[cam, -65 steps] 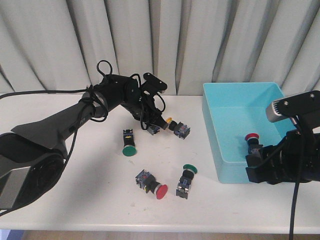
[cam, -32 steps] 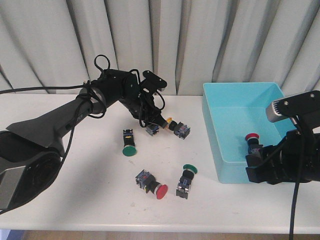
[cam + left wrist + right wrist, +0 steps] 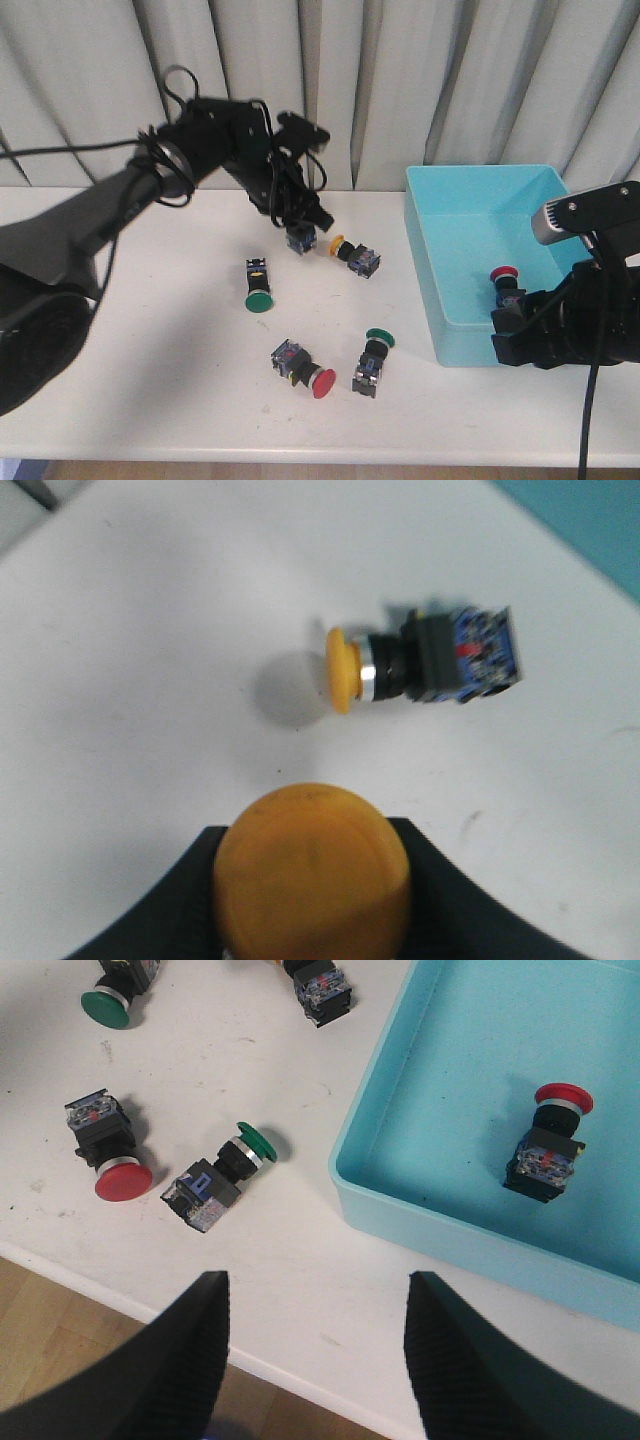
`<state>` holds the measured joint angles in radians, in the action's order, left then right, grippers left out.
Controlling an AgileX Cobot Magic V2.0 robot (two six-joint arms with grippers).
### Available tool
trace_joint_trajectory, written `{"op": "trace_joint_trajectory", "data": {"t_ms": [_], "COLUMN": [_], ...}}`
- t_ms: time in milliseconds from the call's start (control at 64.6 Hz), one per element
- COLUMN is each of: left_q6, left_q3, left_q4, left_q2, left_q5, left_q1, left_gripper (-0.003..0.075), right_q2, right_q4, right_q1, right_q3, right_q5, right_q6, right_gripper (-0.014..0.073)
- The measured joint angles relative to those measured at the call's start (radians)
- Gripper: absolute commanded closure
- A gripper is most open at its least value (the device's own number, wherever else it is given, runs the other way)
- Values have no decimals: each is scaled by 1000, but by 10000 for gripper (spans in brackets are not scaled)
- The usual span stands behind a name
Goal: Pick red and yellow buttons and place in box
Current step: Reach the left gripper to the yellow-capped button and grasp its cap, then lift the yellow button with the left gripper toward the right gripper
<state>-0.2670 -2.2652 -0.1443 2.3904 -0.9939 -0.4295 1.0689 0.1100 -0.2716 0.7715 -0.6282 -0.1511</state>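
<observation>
Left hand grips yellow button, cap outward

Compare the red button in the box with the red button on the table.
The red button in the box lies inside the turquoise box; the red button on the table lies on the white table. In the front view their caps point in different directions. Both have a round red cap on a black body.

The white worktop carries the blue box at 3 o'clock. A yellow button lies near centre at 12 o'clock, a green button at 9, a red button and another green one at 6.
</observation>
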Motion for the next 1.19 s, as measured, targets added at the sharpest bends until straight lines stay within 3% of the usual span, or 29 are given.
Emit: {"op": "trace_joint_trajectory", "data": {"t_ms": [496, 620, 759, 1007, 1193], "left_q6": [72, 74, 74, 72, 72], "left_q3": [1, 69, 279, 816, 1143], "left_q4": [-1, -2, -2, -2, -13], "left_q2": [-299, -374, -503, -807, -1024], "left_q5": [-134, -127, -30, 293, 438], "left_q1": [0, 0, 0, 0, 0], "left_gripper": [554, 554, 554, 554, 554], "right_q2": [0, 0, 0, 0, 0], "right_q4": [0, 0, 0, 0, 0], "right_q1": [0, 0, 0, 0, 0], "right_q3": [0, 0, 0, 0, 0], "right_q5": [0, 0, 0, 0, 0], "right_q6": [0, 0, 0, 0, 0], "right_gripper": [211, 211, 211, 211, 211]}}
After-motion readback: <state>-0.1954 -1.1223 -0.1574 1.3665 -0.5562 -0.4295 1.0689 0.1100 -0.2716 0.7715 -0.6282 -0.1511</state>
